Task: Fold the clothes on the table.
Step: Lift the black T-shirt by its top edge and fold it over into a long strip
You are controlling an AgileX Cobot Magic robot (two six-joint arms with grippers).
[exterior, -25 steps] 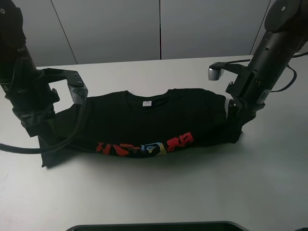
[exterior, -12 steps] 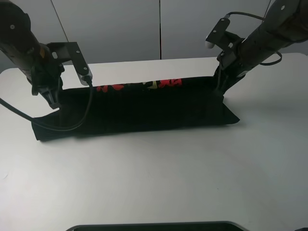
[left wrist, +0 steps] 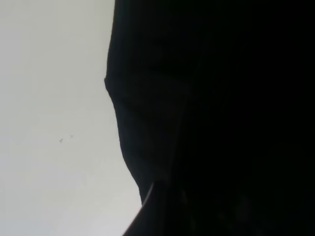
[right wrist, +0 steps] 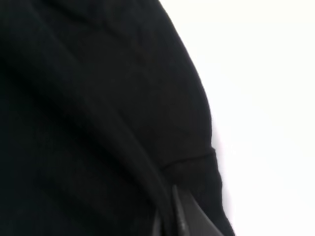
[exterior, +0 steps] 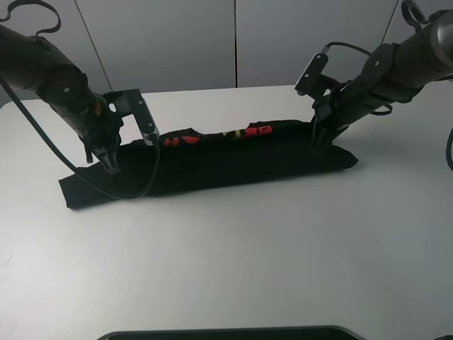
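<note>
Exterior high: black tee (exterior: 233,159) lies folded lengthwise across table (exterior: 233,269), centre-frame. L gripper (exterior: 111,164) & R gripper (exterior: 316,140) at its ends; fingers buried in cloth, can't tell grip. Looks soft, limp, light, so you'd pinch end corners.

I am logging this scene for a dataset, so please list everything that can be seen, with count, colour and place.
T-shirt: one, black, folded into a long strip across the table.
Print: one, red, along the strip's far edge.
Table: one, white, under the T-shirt.
Wall panels: several, grey, behind the table.
Dark object: one, black, at the near edge; cannot identify.
Left gripper: one, black, at the strip's left end; jaws hidden.
Right gripper: one, black, at the right end; jaws hidden.
</note>
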